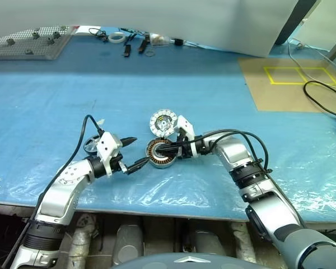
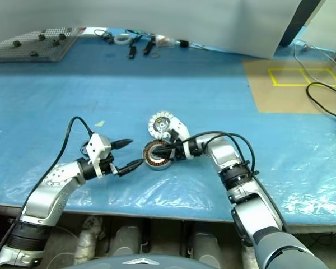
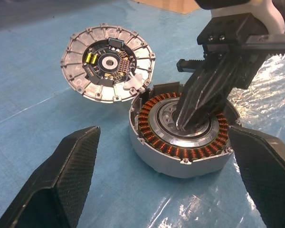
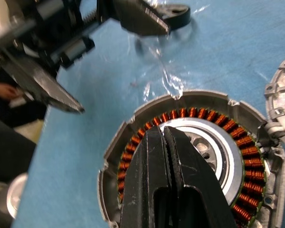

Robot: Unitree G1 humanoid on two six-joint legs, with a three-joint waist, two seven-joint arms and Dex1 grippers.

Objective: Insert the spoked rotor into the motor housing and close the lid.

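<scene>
The motor housing, a squat metal ring packed with copper windings, sits on the blue table near its front edge. My right gripper is shut, and its closed fingers dip into the housing's open centre with nothing held. The lid, a pale disc with a segmented ring, leans against the housing's far side. My left gripper is open just left of the housing, its fingers spread toward it without touching. A small dark-rimmed wheel, the spoked rotor, lies on the table behind the left gripper, partly hidden by it.
A perforated grey tray and small tools with a tape roll lie along the back edge. A brown board with a yellow square and a black cable are at the right. A person's hand shows beyond the table.
</scene>
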